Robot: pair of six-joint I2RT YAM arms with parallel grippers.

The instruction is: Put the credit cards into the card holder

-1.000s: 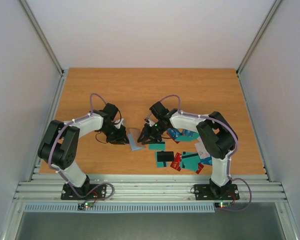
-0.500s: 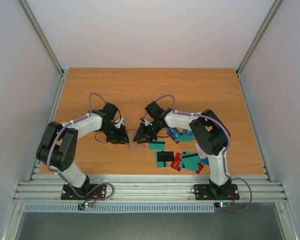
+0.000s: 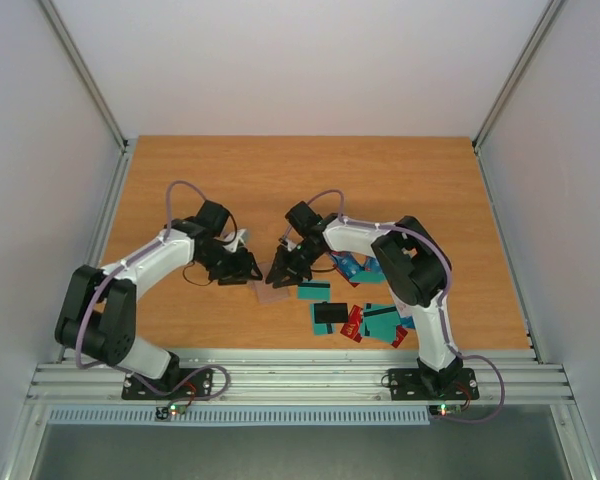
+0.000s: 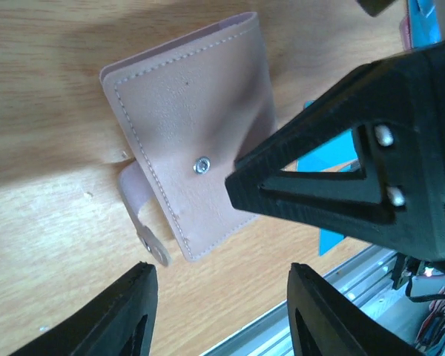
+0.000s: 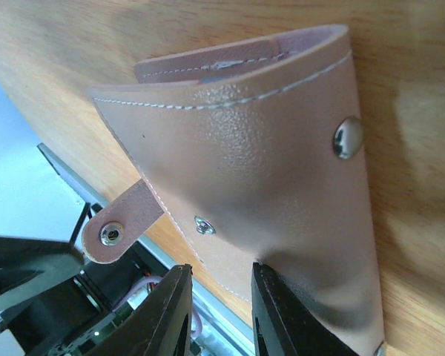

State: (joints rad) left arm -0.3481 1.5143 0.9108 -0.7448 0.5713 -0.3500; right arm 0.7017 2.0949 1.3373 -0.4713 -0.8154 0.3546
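Your left gripper (image 4: 221,293) has opened beside the card holder (image 4: 185,133) on the wooden tabletop (image 3: 300,180) between white walls (image 3: 300,70). Whether your right gripper (image 5: 217,278) grips it is unclear.

From above we get bright, even, diffuse light: the white walls (image 3: 310,60) bounce it about, and the table (image 3: 400,180) carries only faint, soft-edged shadows close under the left arm (image 3: 155,255) and the right arm (image 3: 360,237). That view is sharp enough but coarse (the credit cards (image 3: 365,315) are little more than coloured flecks). In the left wrist view we see a broad dark shadow across the upper right of the card holder (image 4: 170,126) and along the table's top edge, with a pale, nearly washed-out patch at lower left. In the right wrist view the leather shows a soft sheen, the snap stud (image 5: 348,138) glints, the table at right blurs, and the middle of the left edge is blown out to pale blue-white.
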